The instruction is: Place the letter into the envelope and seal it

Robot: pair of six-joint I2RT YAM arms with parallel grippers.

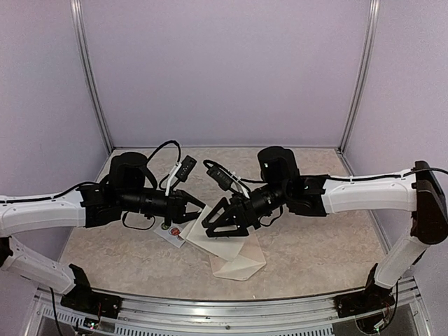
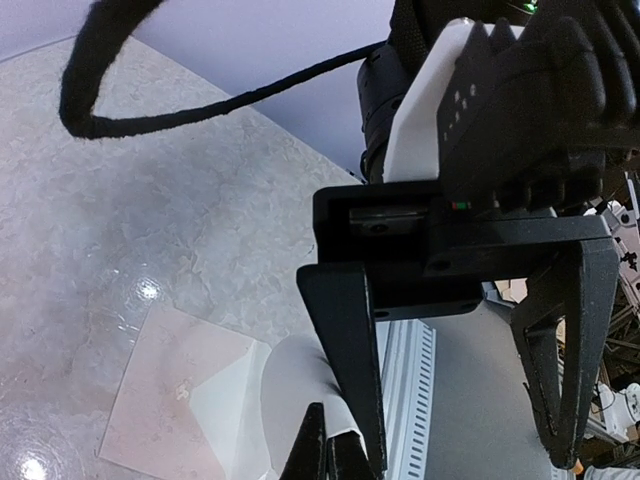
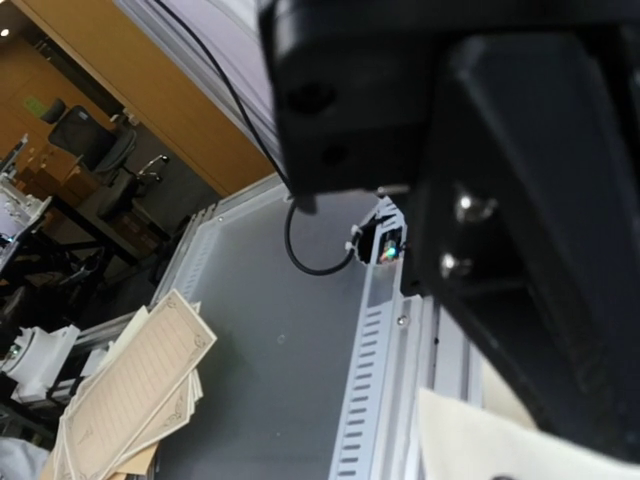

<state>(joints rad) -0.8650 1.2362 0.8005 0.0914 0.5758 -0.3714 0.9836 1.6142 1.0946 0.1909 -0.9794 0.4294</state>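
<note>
1. Black fingers of the left gripper (image 1: 199, 206) are together, apparently pinched on the curled white edge of the letter (image 2: 290, 400); the sheet is held well above the counter (image 1: 315, 231).
2. The right gripper (image 1: 220, 229) stands spread wide just beside it, one finger near the curl, holding nothing.
3. The envelope (image 2: 180, 400) lies flat below, beside the curl; whether the sheet has entered the pocket I cannot tell.
4. To do this well, I judge: hold the pinch firm; pin the envelope with the spread gripper; feed the sheet low and straight, since the curl could buckle or catch the flap.
5. The sticker strip (image 1: 171, 232) lies near the left gripper.
</note>
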